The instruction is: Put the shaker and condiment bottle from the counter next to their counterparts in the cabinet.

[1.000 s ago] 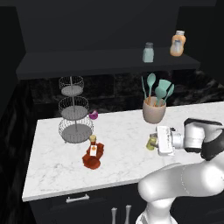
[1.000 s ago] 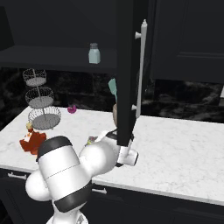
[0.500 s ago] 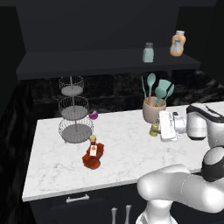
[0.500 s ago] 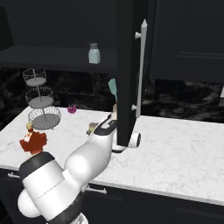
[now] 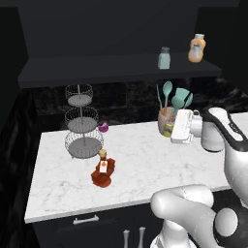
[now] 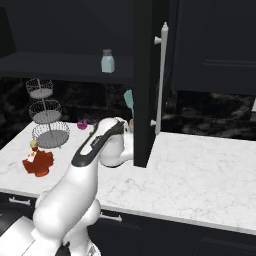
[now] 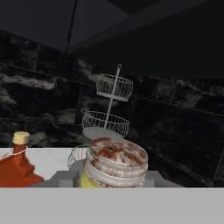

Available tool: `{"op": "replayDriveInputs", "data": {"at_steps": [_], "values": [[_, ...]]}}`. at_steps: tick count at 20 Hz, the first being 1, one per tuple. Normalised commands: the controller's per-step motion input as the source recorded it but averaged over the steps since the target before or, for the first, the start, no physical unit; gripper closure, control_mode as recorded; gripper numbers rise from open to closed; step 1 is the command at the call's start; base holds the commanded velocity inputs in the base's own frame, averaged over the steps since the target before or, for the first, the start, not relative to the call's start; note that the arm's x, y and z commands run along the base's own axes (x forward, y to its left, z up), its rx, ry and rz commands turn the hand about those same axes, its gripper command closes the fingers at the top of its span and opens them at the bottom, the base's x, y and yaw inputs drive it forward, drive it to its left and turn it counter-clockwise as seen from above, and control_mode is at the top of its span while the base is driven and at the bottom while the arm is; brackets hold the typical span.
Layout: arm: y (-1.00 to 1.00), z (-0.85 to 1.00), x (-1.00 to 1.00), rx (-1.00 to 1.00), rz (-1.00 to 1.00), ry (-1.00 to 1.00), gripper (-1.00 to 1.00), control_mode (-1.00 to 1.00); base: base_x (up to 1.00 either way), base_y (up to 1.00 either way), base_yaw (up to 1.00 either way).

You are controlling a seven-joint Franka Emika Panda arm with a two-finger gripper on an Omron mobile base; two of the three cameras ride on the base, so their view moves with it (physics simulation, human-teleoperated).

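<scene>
Lifted off the counter (image 5: 135,160), one shaker (image 7: 114,164) sits clamped in the tool (image 7: 109,181); one condiment bottle (image 5: 102,172) remains.

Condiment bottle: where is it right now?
The condiment bottle lies on the counter, front-left in the left base view, just before the three-tier wire basket stand.

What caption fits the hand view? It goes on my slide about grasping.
Fingers shut on the yellow-green shaker, lifted before the wire tiered stand; condiment bottle at left.
</scene>
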Motion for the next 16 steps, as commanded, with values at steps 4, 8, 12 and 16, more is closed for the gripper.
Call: {"op": "replayDriveInputs", "data": {"at_steps": [4, 8, 12, 16], "values": [[0.33, 0.58, -0.29, -0.05, -0.24, -0.01, 1.00, -1.00, 0.00, 0.00, 0.00], [0.13, 0.51, -0.27, -0.04, -0.24, -0.01, 1.00, -1.00, 0.00, 0.00, 0.00], [0.00, 0.42, -0.33, -0.06, -0.20, 0.00, 1.00, -1.00, 0.00, 0.00, 0.00], [0.00, 0.39, -0.20, -0.09, -0.18, 0.00, 1.00, -1.00, 0.00, 0.00, 0.00]]}}
